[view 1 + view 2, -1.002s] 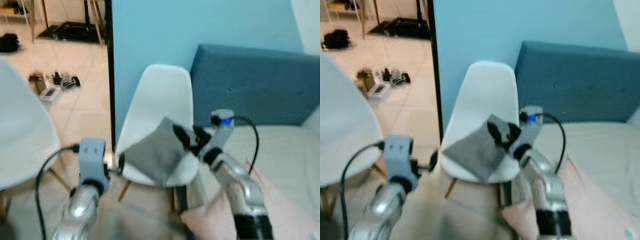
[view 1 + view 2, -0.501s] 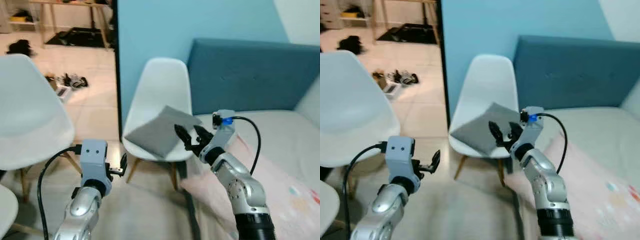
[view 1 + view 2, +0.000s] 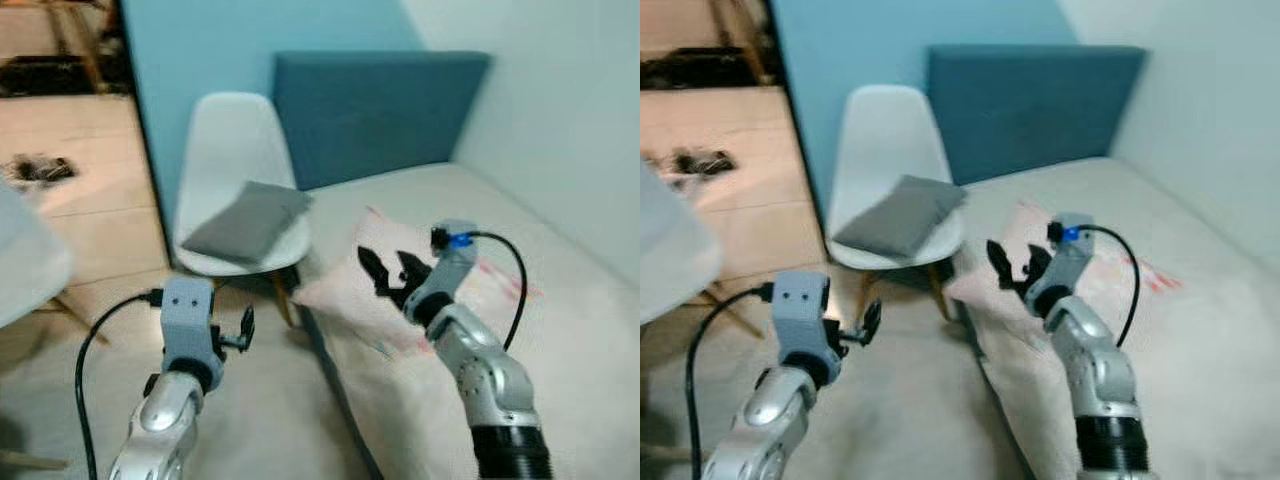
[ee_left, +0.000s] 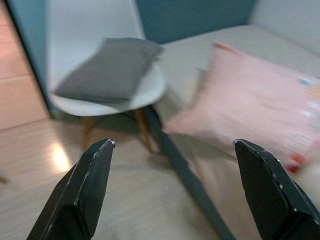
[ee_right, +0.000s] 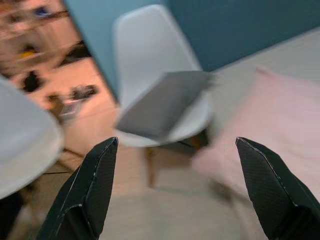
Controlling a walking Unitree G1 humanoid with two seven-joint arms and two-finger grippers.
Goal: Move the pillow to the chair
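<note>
The right gripper hangs open and empty over the pink pillow on the bed. The left gripper is open too. Beyond both, a grey pillow lies on the chair.

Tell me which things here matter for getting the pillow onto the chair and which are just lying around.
Part of the job:
- grey pillow, already lying on the seat
- white chair
- left tool, open
- right tool, open

Just lying about:
- pink pillow on the bed
- clutter on the floor
</note>
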